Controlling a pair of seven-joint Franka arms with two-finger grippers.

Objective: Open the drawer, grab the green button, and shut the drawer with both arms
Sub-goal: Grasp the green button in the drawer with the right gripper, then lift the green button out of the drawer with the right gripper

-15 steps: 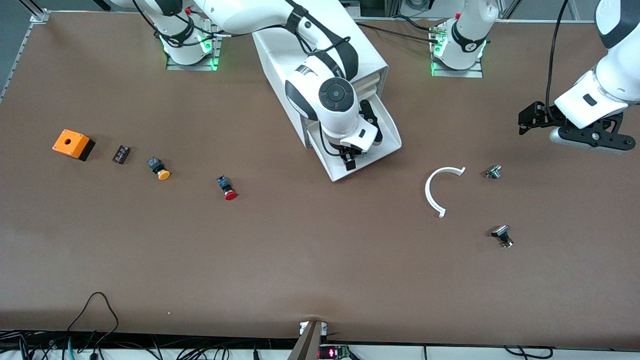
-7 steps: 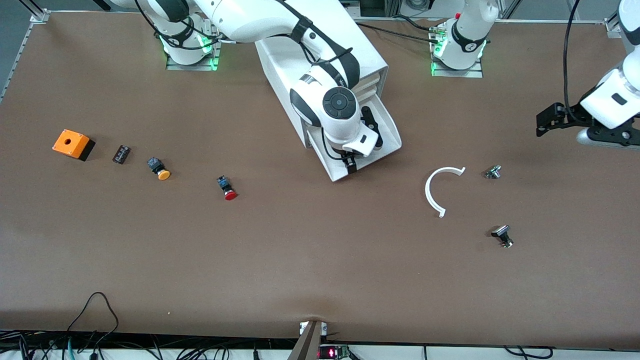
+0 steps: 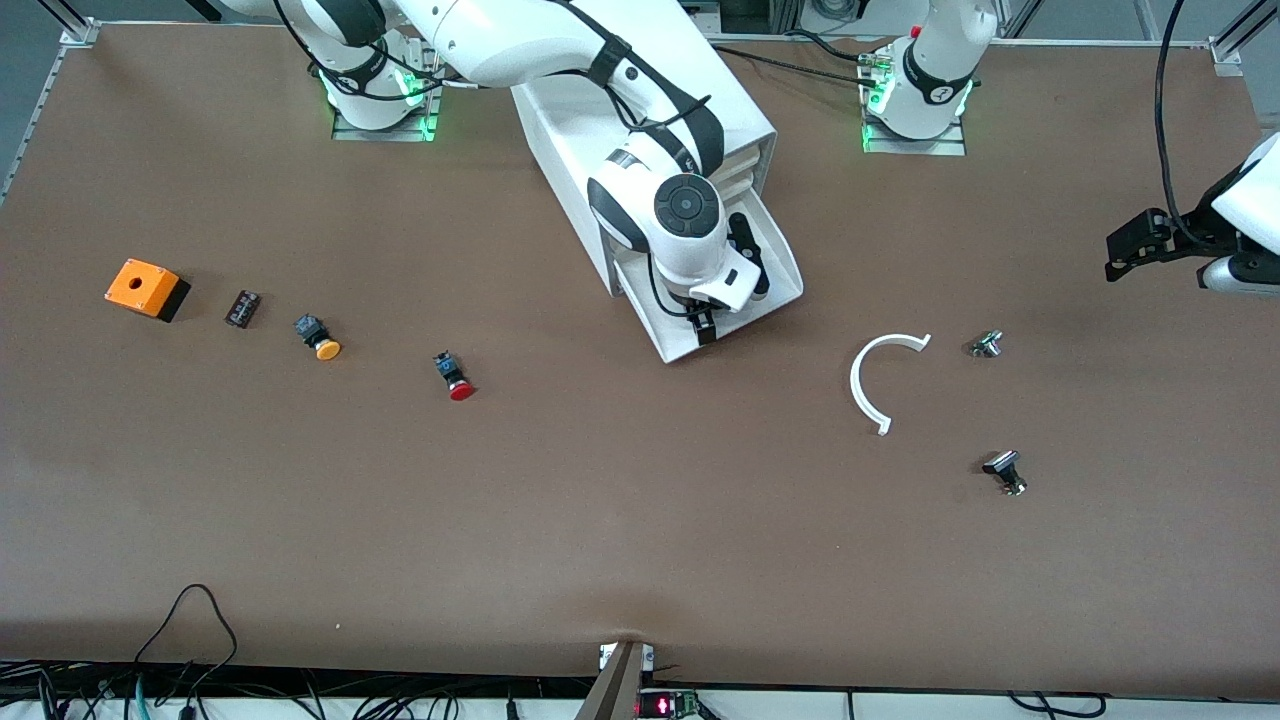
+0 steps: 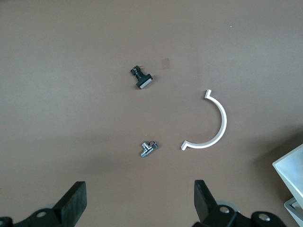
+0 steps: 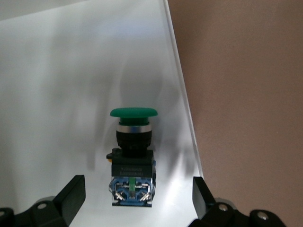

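The white cabinet [image 3: 720, 110] stands at the middle of the table with its bottom drawer [image 3: 783, 287] pulled out. My right gripper [image 3: 703, 325] hangs over the open drawer and hides its contents in the front view. In the right wrist view the green-capped button [image 5: 133, 156] lies on the drawer's white floor [image 5: 57, 94], its dark body between my open right fingers [image 5: 71, 194], which do not touch it. My left gripper [image 3: 1140, 245] is open and empty, up in the air at the left arm's end of the table; it also shows in the left wrist view [image 4: 139, 198].
A white curved piece [image 3: 880, 380], a small metal part [image 3: 986, 344] and a black part [image 3: 1005, 472] lie toward the left arm's end. A red-capped button [image 3: 455, 377], an orange-capped button [image 3: 318, 336], a small dark block [image 3: 242, 307] and an orange box [image 3: 145, 288] lie toward the right arm's end.
My left arm has swung out toward its end of the table and risen. My right gripper has shifted slightly over the open drawer.
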